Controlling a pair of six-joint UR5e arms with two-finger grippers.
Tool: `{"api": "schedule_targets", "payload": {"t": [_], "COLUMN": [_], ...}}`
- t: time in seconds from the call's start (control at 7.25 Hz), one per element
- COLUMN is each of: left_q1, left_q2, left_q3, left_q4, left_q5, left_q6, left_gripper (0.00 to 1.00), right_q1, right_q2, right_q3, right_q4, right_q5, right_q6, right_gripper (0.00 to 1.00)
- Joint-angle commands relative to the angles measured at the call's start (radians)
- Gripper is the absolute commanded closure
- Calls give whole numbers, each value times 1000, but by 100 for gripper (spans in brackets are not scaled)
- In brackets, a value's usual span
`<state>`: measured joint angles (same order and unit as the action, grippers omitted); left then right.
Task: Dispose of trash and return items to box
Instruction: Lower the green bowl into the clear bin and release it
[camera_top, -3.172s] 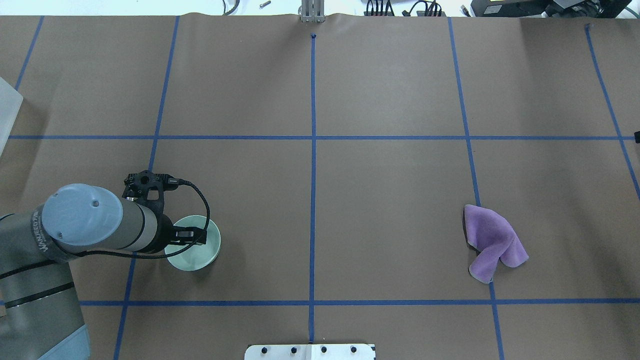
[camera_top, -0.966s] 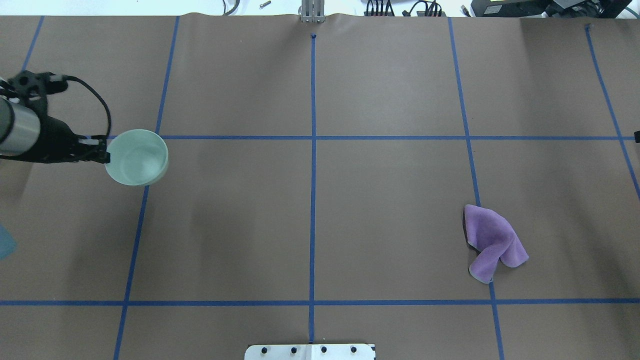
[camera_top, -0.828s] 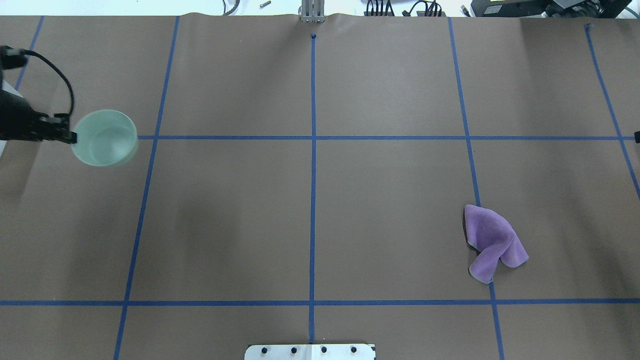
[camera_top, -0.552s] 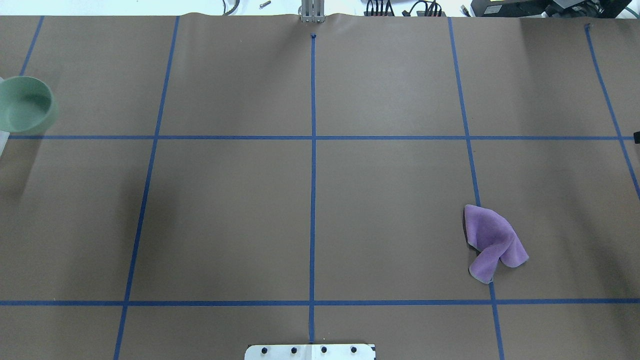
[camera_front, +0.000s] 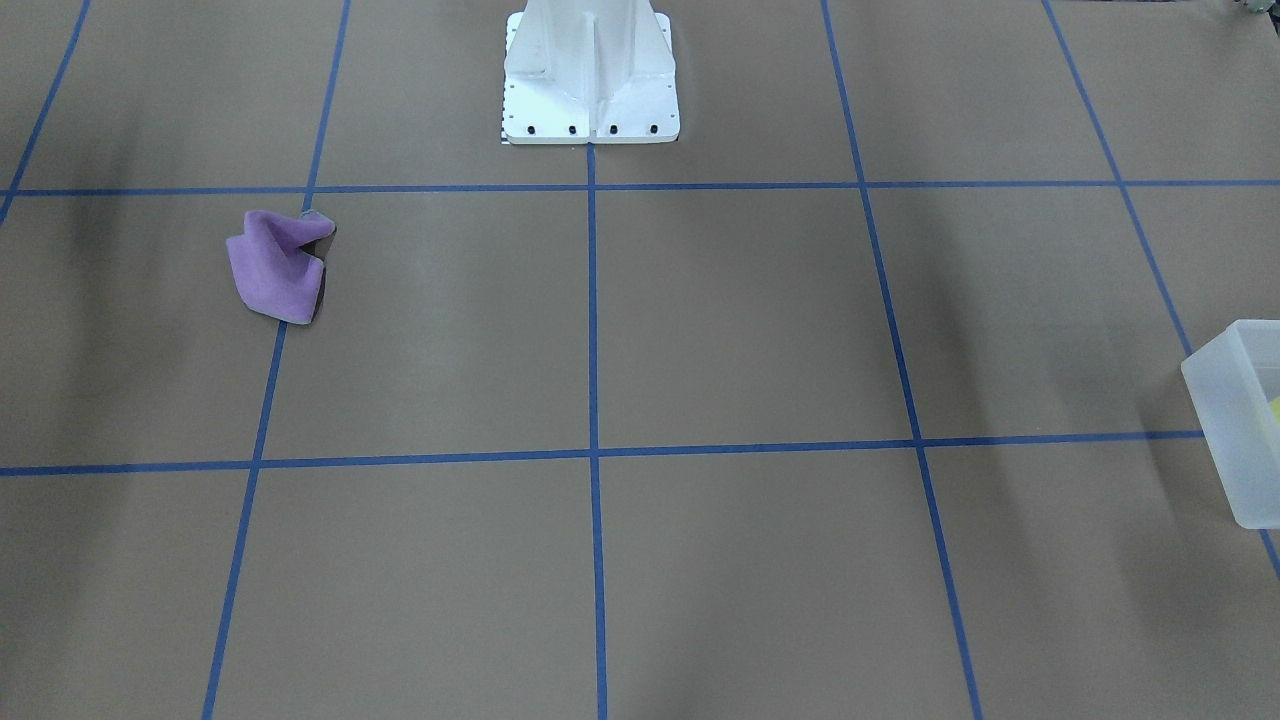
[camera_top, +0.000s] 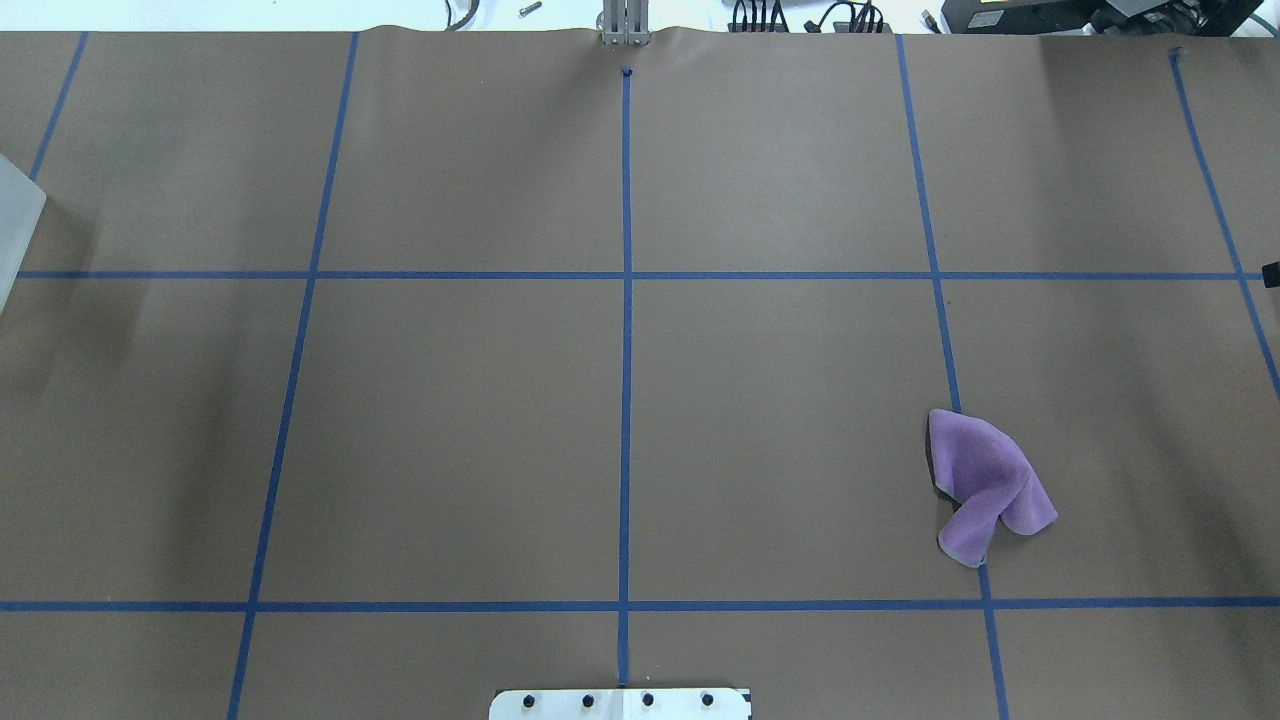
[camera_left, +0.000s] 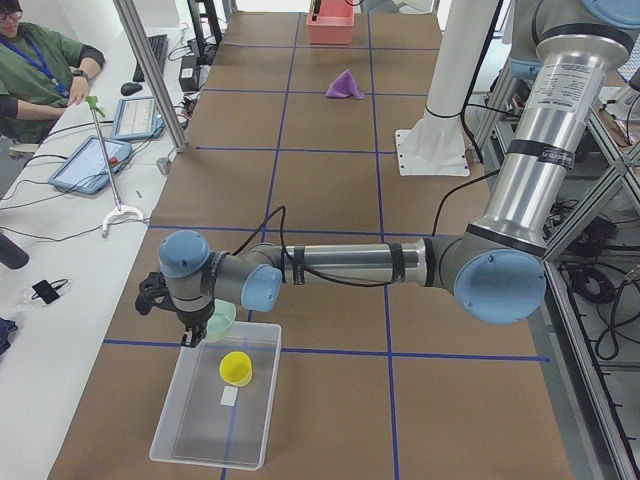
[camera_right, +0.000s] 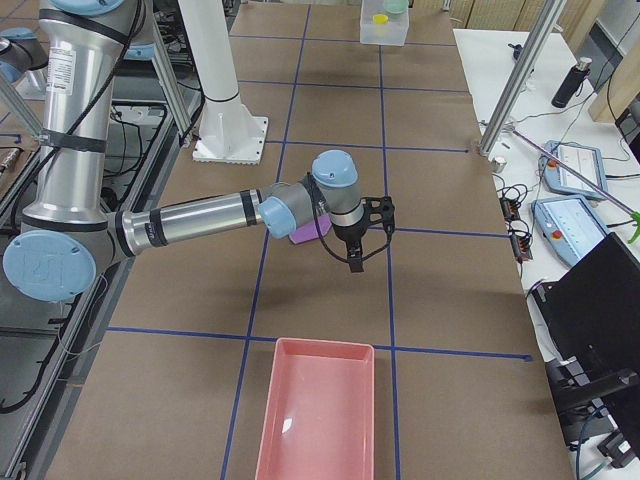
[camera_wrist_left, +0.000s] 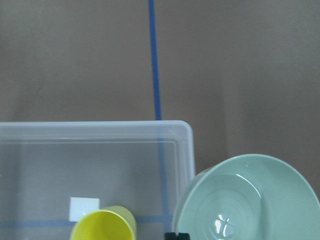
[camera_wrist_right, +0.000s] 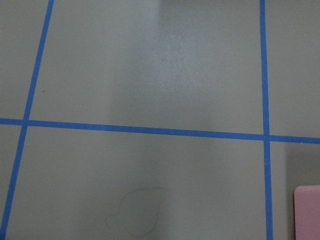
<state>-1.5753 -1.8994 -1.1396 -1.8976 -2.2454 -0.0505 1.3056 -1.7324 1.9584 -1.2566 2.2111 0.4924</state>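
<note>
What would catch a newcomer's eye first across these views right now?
The left gripper, reached out to the table's left end, holds the mint-green bowl over a corner of the translucent box, with the yellow cup inside it. Next comes the purple cloth, alone on the brown table, and the right gripper hovering between it and the pink tray.

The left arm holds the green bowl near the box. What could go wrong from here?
1. In the left wrist view the bowl hangs over the box corner, mostly outside it. Released here, it would probably strike the rim and fall on the table.
2. The yellow cup is in the box near that corner; the bowl could knock it when the left gripper moves inward.
</note>
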Motion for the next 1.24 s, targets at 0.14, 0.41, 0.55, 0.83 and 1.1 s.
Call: {"api": "schedule_targets", "payload": {"t": [0.14,0.41,0.55,0.83,1.1], "left_q1": [29,64,93,119,142], "left_q2": [-46,-44,-43,-30,-29], "left_q3": [193,190,190,192,193], "left_q4": [-159,-188,-216,-256,-265], "left_q5": [87,87,87,87,89], "left_q6": [18,-35,-67,-95,-100], "left_gripper": [100,100,100,100,100], "right_q1": [-5,-11,-12,-12,-12], "right_q2": [10,13,13,13,13], "right_q3": [-3,-4,-4,-4,-4], "right_q4": [-1,-1,-1,-1,-1], "right_q5": [-2,-17,-17,-19,-19], "right_q6": [0,0,0,0,0], "right_gripper": [0,0,0,0,0]}}
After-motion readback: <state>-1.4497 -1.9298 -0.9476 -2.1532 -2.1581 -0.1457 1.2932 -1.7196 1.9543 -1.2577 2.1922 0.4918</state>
